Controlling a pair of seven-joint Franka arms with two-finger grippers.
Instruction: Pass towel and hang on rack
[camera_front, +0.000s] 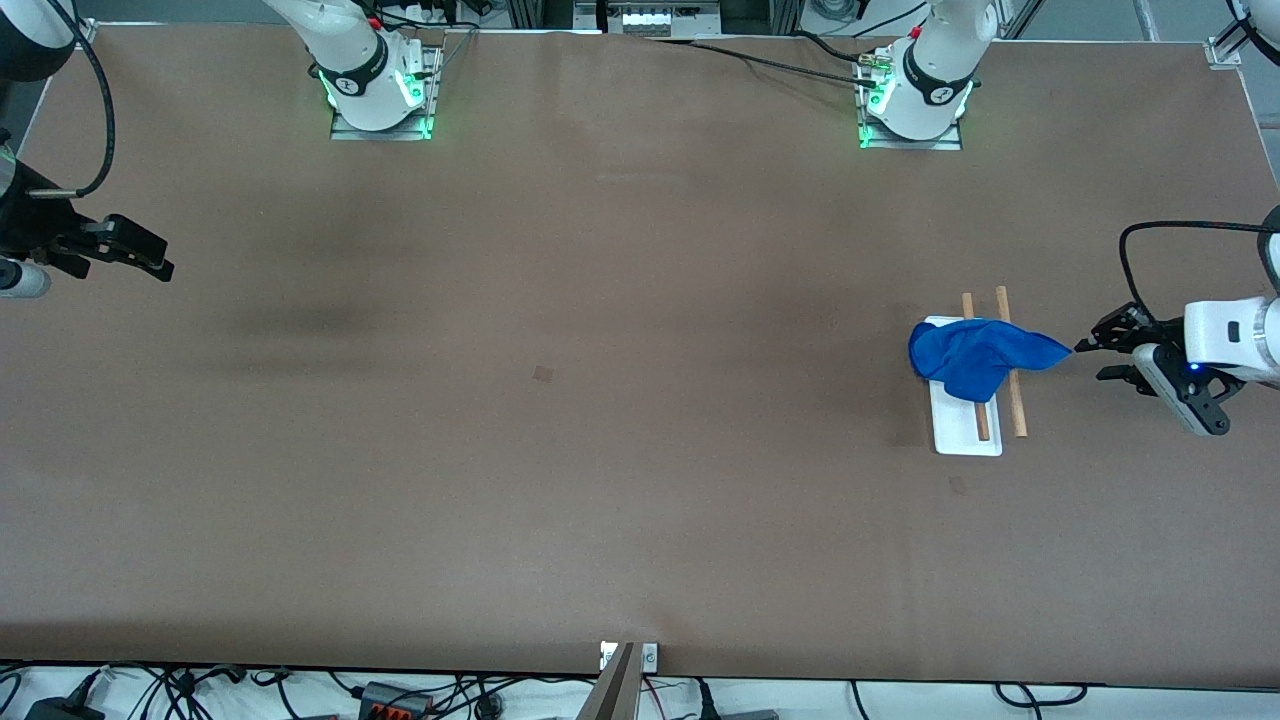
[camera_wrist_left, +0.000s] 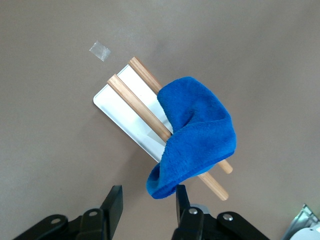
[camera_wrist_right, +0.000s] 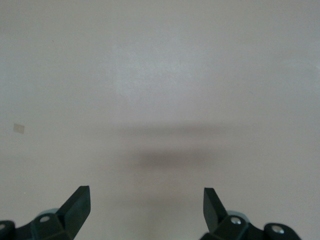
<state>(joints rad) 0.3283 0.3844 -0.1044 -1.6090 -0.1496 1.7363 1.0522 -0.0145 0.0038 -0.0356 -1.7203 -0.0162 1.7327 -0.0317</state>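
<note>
A blue towel (camera_front: 975, 355) (camera_wrist_left: 200, 135) is draped over the two wooden rods (camera_front: 1015, 400) of the rack, whose white base (camera_front: 960, 425) (camera_wrist_left: 125, 112) lies toward the left arm's end of the table. One corner of the towel points at my left gripper (camera_front: 1095, 360) (camera_wrist_left: 146, 202). That gripper is open, with the towel's hanging end just off one fingertip (camera_wrist_left: 181, 195) and nothing between the fingers. My right gripper (camera_front: 150, 262) (camera_wrist_right: 145, 195) waits open over bare table at the right arm's end.
A small tape square (camera_wrist_left: 100, 50) lies on the brown table beside the rack. The arms' bases (camera_front: 380, 90) (camera_front: 915, 100) stand along the table's edge farthest from the front camera. Cables (camera_front: 400, 700) run below the nearest edge.
</note>
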